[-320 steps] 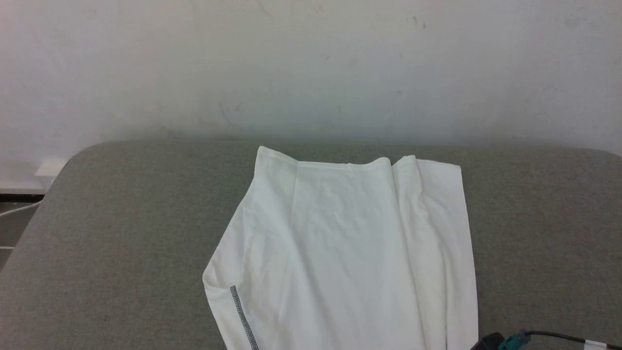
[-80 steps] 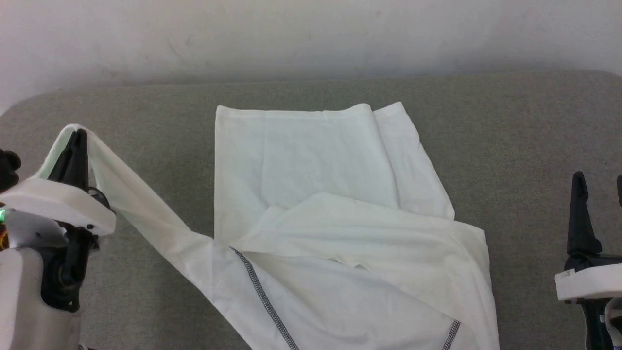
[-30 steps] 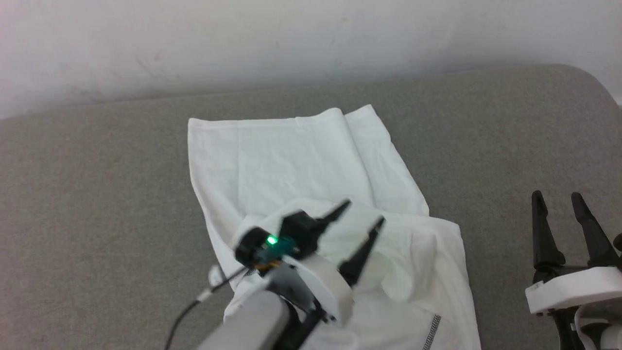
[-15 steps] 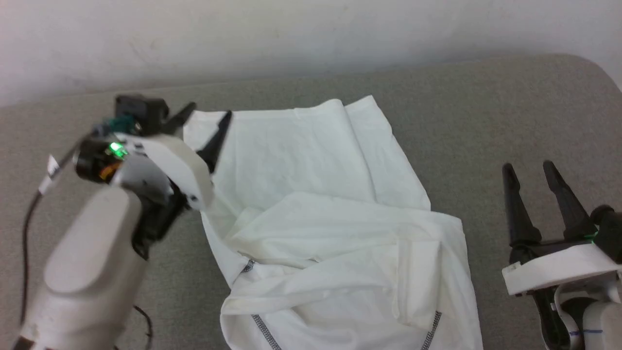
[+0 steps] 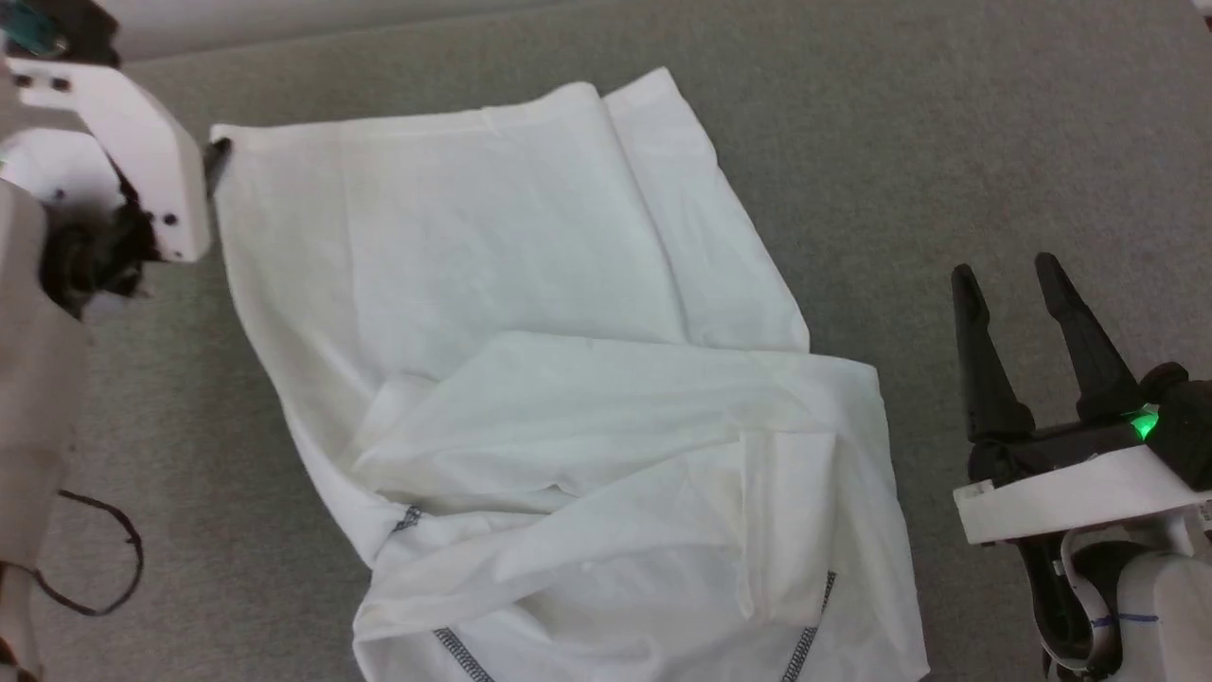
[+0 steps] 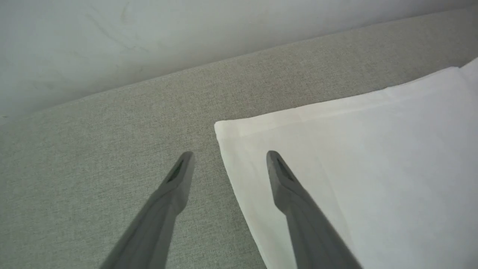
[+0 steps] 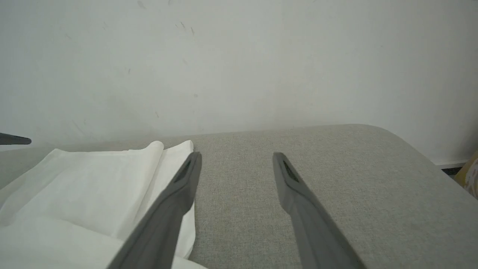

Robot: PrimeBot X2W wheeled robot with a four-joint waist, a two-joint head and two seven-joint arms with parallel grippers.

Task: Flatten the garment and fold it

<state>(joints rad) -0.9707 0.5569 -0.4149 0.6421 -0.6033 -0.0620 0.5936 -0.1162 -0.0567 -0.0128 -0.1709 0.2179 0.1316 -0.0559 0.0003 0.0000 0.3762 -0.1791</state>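
You've got loads of bare grey padded surface [image 5: 947, 142] right of the garment [image 5: 492, 256] and along the far edge by the wall [image 7: 224, 56]. One garment, lying mid-surface: the far half is flat, the near half is bunched in loose folds, and three bits of dark zigzag seam show. Two grippers. The left gripper [image 6: 229, 158] is spread wide and grips nothing, one finger over the garment's far-left corner, the other over bare surface; can't tell if it touches. The right gripper [image 5: 1004, 268] is spread wide too, empty, just off the garment's right edge.

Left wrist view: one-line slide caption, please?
Open left hand poised over a corner of the white garment, one finger above cloth, the other above the grey surface.
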